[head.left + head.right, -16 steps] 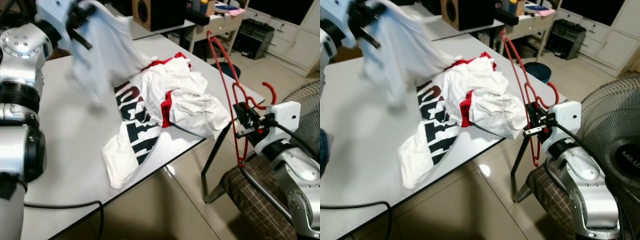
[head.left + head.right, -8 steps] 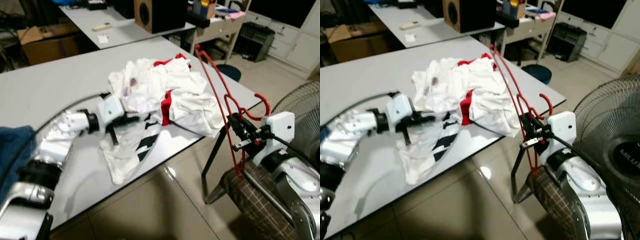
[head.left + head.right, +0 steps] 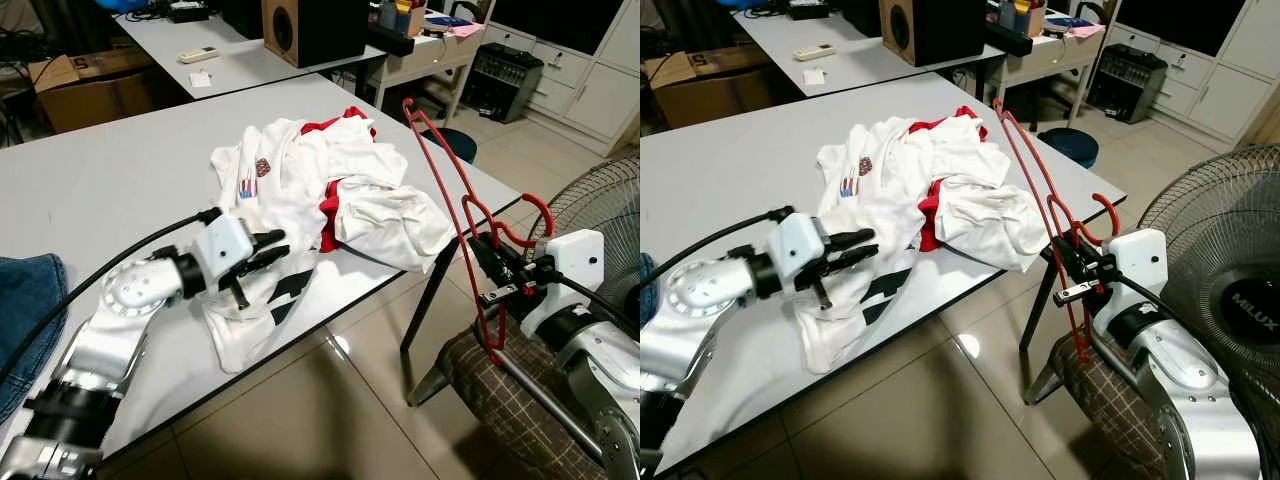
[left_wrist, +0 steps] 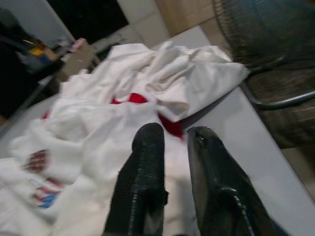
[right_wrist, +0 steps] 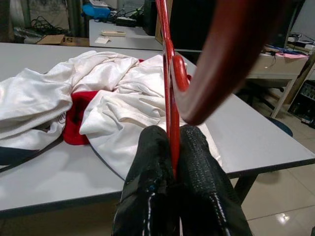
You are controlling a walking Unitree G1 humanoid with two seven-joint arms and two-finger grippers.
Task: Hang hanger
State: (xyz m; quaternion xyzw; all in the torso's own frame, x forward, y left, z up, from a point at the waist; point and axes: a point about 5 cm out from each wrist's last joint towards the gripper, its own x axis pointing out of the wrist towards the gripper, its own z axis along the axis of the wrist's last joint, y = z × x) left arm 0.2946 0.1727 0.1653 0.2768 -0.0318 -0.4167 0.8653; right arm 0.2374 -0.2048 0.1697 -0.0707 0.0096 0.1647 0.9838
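Right jaws point(image 3: 1072, 270) grip 1 red hanger point(image 3: 1035, 190) beside table point(image 3: 730, 170).

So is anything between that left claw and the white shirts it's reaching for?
Nothing visible is. The left gripper, fingers slightly apart, hovers right over the white shirt pile on the table. The right gripper holds the red hanger off the table's edge.

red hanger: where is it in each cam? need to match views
Left eye: red hanger right of centre, off the table's edge, in the right gripper.
Right eye: centre-right, same grip.
Left wrist: not in it.
Right wrist: thin upright bar between the black fingers, blurred hook close above.
Shared landmark: pile of white and red shirts.
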